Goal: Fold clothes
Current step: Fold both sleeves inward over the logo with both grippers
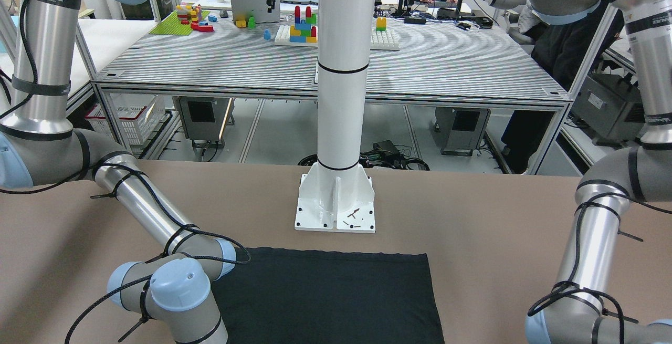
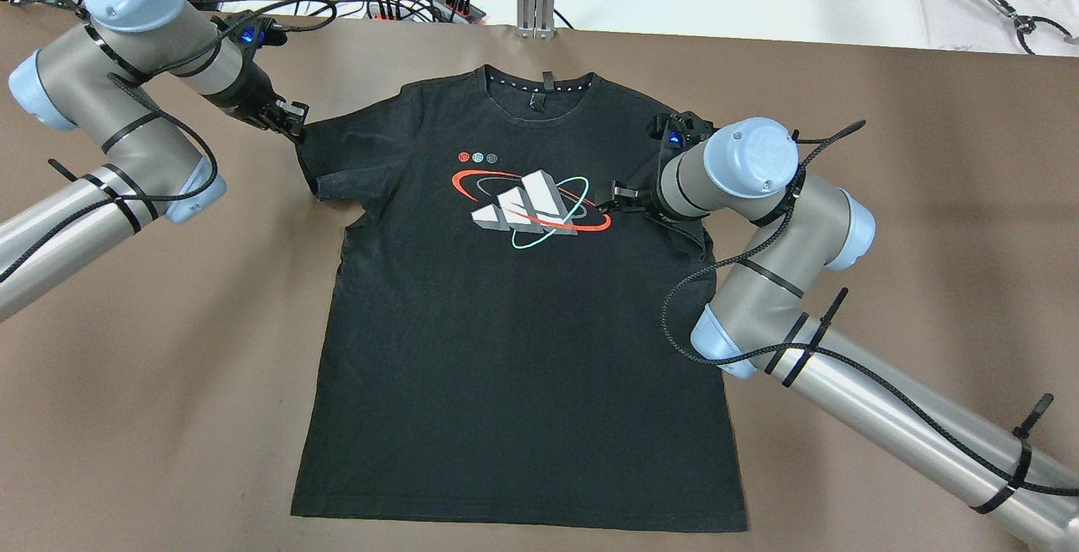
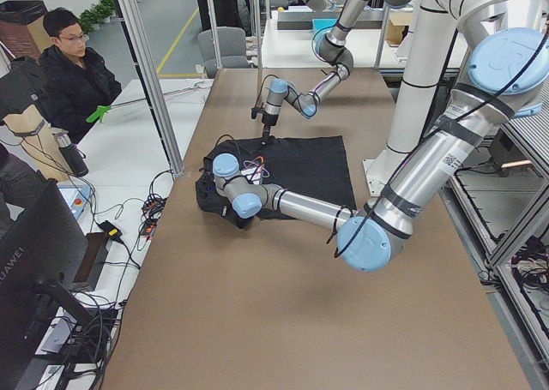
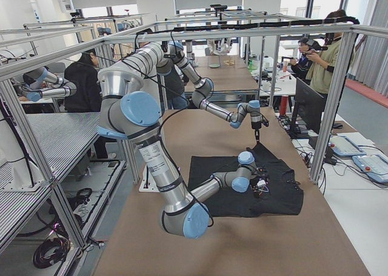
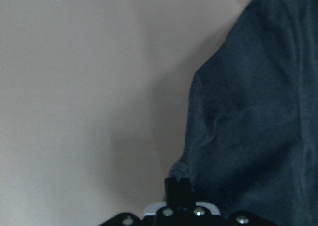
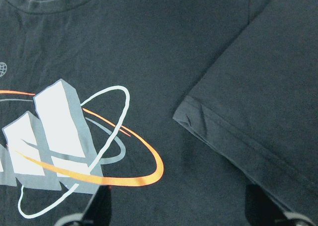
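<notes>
1. T-shirt (image 2: pixel 506 350), black, lies flat and print-up in the middle of the brown table (image 2: pixel 169 383), collar away from the robot.
2. The sleeve on the robot's right is folded in over the chest. The right gripper (image 2: pixel 614 198) hangs just above that fold, fingers spread wide and holding nothing.
3. The other sleeve is drawn out to a point, and the left gripper (image 2: pixel 293 120) is pinched narrow on its tip.
4. The straight hem lies near the white pillar's base plate (image 1: pixel 335 202).
5. A person (image 3: pixel 73 77) in a dark jacket is off beside the table.

Black T-shirt (image 2: pixel 523 341) with white, orange, teal print (image 2: pixel 529 208); brown table (image 2: pixel 169 367).
</notes>
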Motion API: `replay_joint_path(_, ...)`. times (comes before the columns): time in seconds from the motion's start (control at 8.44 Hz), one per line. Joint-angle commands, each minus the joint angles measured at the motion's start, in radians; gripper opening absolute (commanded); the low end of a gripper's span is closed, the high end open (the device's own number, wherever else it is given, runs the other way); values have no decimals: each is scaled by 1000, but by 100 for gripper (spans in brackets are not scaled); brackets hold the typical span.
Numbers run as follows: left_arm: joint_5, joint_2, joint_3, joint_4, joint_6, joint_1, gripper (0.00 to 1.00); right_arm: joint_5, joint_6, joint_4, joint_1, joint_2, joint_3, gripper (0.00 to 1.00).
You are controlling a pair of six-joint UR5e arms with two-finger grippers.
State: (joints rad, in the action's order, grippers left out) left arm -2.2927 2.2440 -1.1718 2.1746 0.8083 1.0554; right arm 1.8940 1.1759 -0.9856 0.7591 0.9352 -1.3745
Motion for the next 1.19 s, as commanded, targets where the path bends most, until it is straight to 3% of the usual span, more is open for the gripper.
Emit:
replay_joint_path(0.0,57,34,-101,-38,228,-65,0,2,-1,4,0,8,-3,95)
replay_joint_path(0.24,206,109,-65,-41,337,-188,0,2,-1,5,0,17,-3,95)
replay_joint_path(0.59,298,170,-8,-41,394,-242,0,0,-1,8,-18,22,-5,95)
replay_joint_path(1.07,350,253,90,-39,446,-273,0,-1,-1,11,-31,22,-5,95)
